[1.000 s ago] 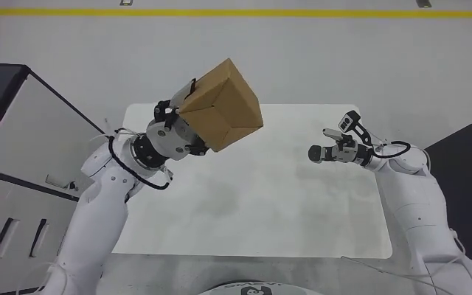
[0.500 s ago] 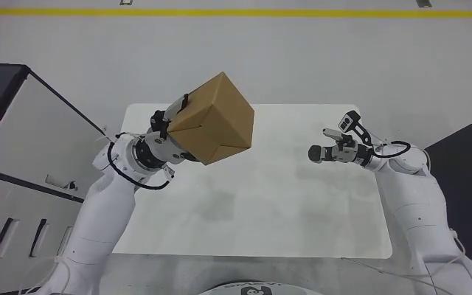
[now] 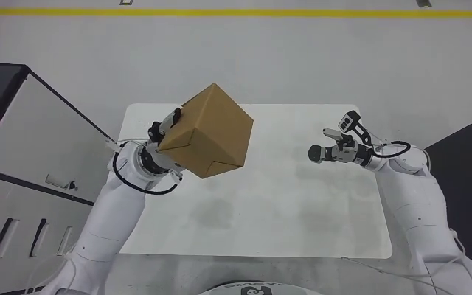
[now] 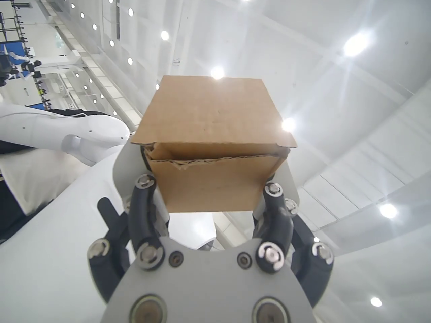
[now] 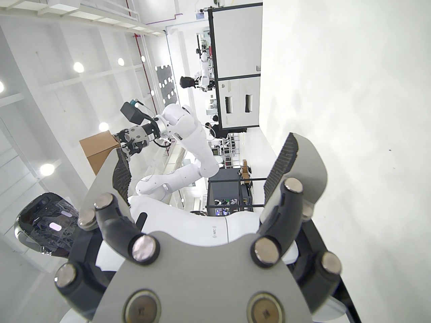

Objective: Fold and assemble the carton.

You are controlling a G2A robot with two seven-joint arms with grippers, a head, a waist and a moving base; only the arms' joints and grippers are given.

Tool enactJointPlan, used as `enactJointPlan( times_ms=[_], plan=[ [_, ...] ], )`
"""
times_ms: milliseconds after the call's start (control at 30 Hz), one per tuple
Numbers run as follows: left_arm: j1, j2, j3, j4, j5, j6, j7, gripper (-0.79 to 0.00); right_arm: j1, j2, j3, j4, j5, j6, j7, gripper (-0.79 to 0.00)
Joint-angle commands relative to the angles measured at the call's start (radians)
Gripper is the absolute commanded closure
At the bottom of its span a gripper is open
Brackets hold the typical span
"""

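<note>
White-fingered left tool (image 4: pixel 208 183), closed on two opposite sides of the brown carton (image 3: pixel 209 130). The carton is assembled into a box and held off the white worktop (image 3: pixel 295 214), tilted corner-down, left of centre in the top view over the worktop's upper left part. Right tool (image 5: pixel 205 156), jaws apart and holding nothing, hangs at centre right, well apart from the carton.

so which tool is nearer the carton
Left. The left tool grips the carton; the right tool is open and well apart from it.
</note>
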Motion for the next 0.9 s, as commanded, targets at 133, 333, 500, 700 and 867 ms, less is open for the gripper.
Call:
enactJointPlan(
  times_ms=[133, 333, 500, 700, 867],
  plan=[
    [-0.007, -0.007, 0.013, 0.014, -0.012, -0.007, -0.007, 0.000, 0.000, 0.000, 0.000, 0.000, 0.000, 0.000, 0.000, -0.785],
    [-0.029, -0.010, -0.005, 0.014, 0.075, -0.096, -0.031, 0.000, 0.000, 0.000, 0.000, 0.000, 0.000, 0.000, 0.000, -0.785],
    [-0.046, -0.011, -0.044, 0.012, 0.210, -0.252, 0.021, 0.000, 0.000, 0.000, 0.000, 0.000, 0.000, 0.000, 0.000, -0.785],
    [-0.039, -0.013, -0.045, 0.008, 0.219, -0.274, 0.055, 0.000, 0.000, 0.000, 0.000, 0.000, 0.000, 0.000, 0.000, -0.785],
    [-0.045, -0.011, -0.053, -0.005, 0.288, -0.301, 0.051, 0.000, 0.000, 0.000, 0.000, 0.000, 0.000, 0.000, 0.000, -0.785]
  ],
)
